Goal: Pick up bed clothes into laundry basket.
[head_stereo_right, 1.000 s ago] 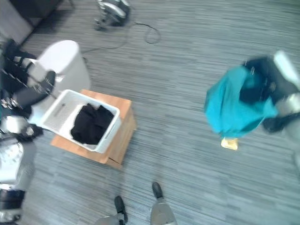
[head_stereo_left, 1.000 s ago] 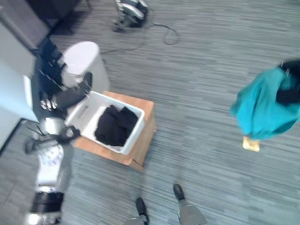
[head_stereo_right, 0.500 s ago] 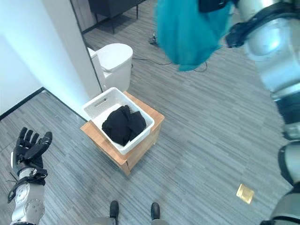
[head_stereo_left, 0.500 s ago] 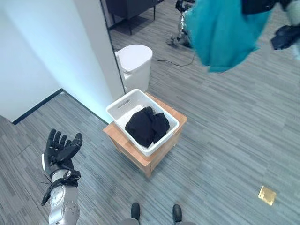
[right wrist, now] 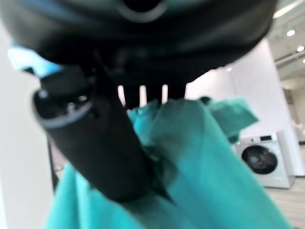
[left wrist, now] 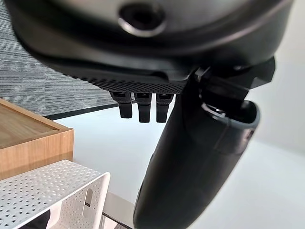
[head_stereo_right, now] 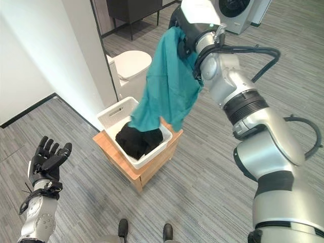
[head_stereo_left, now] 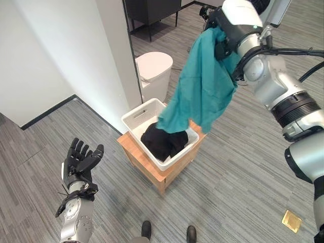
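We get bright, even indoor light here, mostly from above; ceiling spots glow in the right wrist view. Shadows are soft: just a faint one on the floor beside the wooden stand. The white wall looks a bit washed out. Up close, the right hand and teal cloth are blurry, and the left hand is dark against a glaring pale background.

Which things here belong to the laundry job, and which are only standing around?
Job:
teal cloth, held up by the right hand
white basket
black clothes in the basket
wooden stand under the basket

Only standing around:
white bin
washing machine
open left hand
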Controlling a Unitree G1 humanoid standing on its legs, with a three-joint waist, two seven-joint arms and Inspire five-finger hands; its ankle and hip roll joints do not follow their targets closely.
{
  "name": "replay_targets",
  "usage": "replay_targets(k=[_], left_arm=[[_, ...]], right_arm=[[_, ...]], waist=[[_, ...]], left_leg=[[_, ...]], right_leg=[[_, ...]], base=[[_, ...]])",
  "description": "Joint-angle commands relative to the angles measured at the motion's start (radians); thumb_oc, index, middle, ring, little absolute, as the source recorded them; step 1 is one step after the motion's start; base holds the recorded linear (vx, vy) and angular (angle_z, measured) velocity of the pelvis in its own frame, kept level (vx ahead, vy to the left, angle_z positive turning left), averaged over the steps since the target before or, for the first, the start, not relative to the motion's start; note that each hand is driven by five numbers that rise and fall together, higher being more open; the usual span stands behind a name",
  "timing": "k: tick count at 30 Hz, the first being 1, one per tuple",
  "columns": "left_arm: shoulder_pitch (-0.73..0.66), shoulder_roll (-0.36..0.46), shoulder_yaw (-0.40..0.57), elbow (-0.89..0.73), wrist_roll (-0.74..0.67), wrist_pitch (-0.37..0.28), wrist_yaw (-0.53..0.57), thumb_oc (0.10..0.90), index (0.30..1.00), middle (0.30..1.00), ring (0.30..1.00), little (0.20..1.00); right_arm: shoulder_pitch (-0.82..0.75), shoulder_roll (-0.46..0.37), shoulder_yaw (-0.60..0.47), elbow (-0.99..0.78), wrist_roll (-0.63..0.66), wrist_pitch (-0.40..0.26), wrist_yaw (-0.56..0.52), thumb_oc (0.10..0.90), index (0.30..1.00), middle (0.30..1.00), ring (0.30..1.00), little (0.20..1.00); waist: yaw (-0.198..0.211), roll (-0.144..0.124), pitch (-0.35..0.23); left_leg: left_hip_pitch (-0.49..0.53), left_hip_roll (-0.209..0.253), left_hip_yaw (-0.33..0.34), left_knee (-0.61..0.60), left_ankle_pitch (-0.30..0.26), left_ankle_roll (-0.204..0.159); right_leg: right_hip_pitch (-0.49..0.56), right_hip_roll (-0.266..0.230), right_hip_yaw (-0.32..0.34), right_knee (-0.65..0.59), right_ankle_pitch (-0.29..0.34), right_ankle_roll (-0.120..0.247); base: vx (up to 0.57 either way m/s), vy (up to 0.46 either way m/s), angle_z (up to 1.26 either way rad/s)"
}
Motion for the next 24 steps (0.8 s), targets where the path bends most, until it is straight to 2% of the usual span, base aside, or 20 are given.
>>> replay_targets(k=[1,4,7,10,12,19,24], left_arm=[[-0.047,0.095,0.001,-0.095,0.027,-0.077,-0.009,0.8,0.9,0.9,0.9,0.9],[-0.057,0.095,-0.002,-0.09,0.03,-0.077,0.001,0.8,0.9,0.9,0.9,0.9],[0.011,0.071,0.002,-0.137,0.002,-0.071,-0.025,0.8,0.9,0.9,0.9,0.9],[0.029,0.059,0.004,-0.138,-0.037,-0.073,-0.039,0.8,0.9,0.9,0.9,0.9],[0.037,0.053,-0.01,-0.127,-0.047,-0.07,-0.05,0.8,0.9,0.9,0.9,0.9],[0.056,0.064,0.002,-0.134,-0.037,-0.072,-0.058,0.8,0.9,0.9,0.9,0.9],[0.057,0.069,0.016,-0.143,-0.015,-0.075,-0.05,0.8,0.9,0.9,0.9,0.9]], right_arm=[[-0.103,0.033,-0.009,-0.037,-0.056,-0.007,-0.051,0.4,0.3,0.3,0.3,0.3],[-0.084,0.053,-0.014,-0.083,-0.086,0.0,-0.041,0.4,0.3,0.3,0.3,0.3],[-0.12,0.039,-0.009,-0.063,-0.105,0.004,-0.035,0.4,0.3,0.3,0.3,0.3],[-0.155,0.041,0.015,-0.006,-0.121,0.01,-0.038,0.4,0.3,0.3,0.3,0.3],[-0.181,0.06,0.034,0.11,-0.115,0.013,-0.048,0.4,0.3,0.3,0.3,0.3],[-0.226,0.073,0.112,0.203,-0.158,0.018,-0.025,0.4,0.3,0.3,0.3,0.3],[-0.236,0.107,0.116,0.211,-0.147,0.024,-0.019,0.4,0.3,0.3,0.3,0.3]], waist=[[0.015,-0.073,-0.062],[0.016,-0.073,-0.053],[0.039,-0.07,-0.044],[0.044,-0.067,-0.035],[0.053,-0.07,-0.032],[0.07,-0.075,-0.023],[0.079,-0.079,-0.016]], left_leg=[[0.002,-0.031,-0.003,-0.001,-0.047,-0.018],[-0.003,-0.031,0.005,-0.001,-0.05,-0.015],[-0.015,-0.035,-0.008,-0.001,-0.045,-0.015],[-0.022,-0.039,-0.015,-0.001,-0.045,-0.011],[-0.026,-0.042,-0.012,-0.001,-0.048,-0.007],[-0.047,-0.043,-0.011,-0.001,-0.044,-0.009],[-0.063,-0.046,-0.019,-0.001,-0.042,-0.008]], right_leg=[[0.053,-0.036,0.05,0.035,-0.104,0.006],[0.042,-0.036,0.053,0.042,-0.105,0.006],[0.039,-0.041,0.04,0.046,-0.109,0.008],[0.033,-0.044,0.036,0.055,-0.114,0.01],[0.031,-0.047,0.036,0.052,-0.11,0.014],[0.023,-0.049,0.035,0.038,-0.107,0.018],[0.017,-0.051,0.028,0.031,-0.107,0.019]], base=[[0.0,0.0,0.0],[0.0,0.0,0.0],[0.0,0.002,-0.01],[0.0,0.019,0.05],[0.01,0.016,0.04],[0.0,0.009,0.06],[0.01,0.003,0.0]])
